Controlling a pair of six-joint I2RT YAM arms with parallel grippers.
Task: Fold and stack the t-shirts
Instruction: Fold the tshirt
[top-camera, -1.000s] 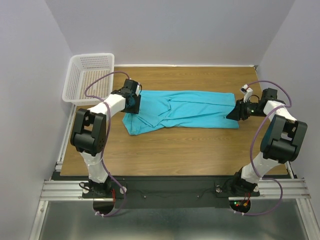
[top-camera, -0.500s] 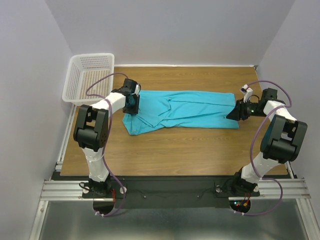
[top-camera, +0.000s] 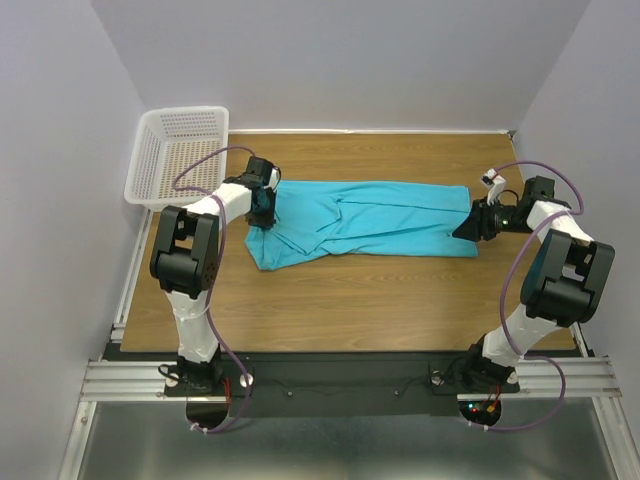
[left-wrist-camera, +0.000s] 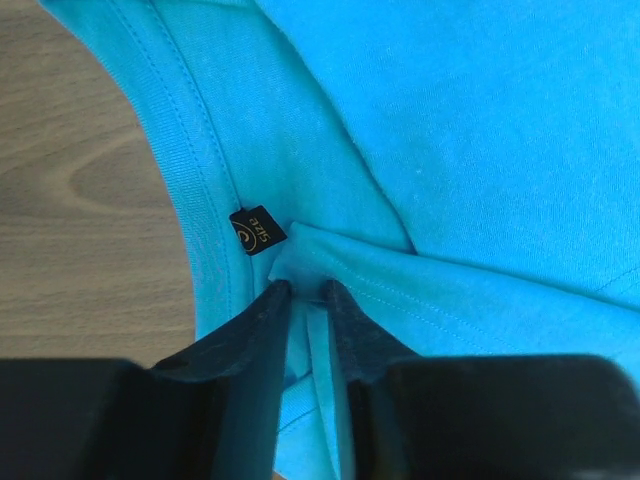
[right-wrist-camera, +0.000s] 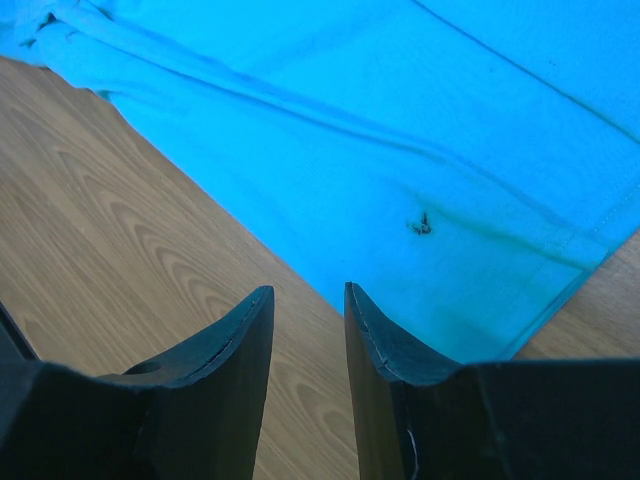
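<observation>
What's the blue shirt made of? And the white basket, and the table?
The t-shirt looks like soft, matte knitted cloth, maybe cotton: it wrinkles and folds and has stitched seams. The basket looks like stiff white plastic, its walls full of little holes. The table shows smooth brown wood grain; whether it is real wood or a printed top, I can't tell.

In the left of the overhead frame, the left arm's dark elbow has edged up and to the right, and the left gripper (top-camera: 263, 205) has narrowed its jaws onto a raised fold of the t-shirt (top-camera: 370, 225).
</observation>
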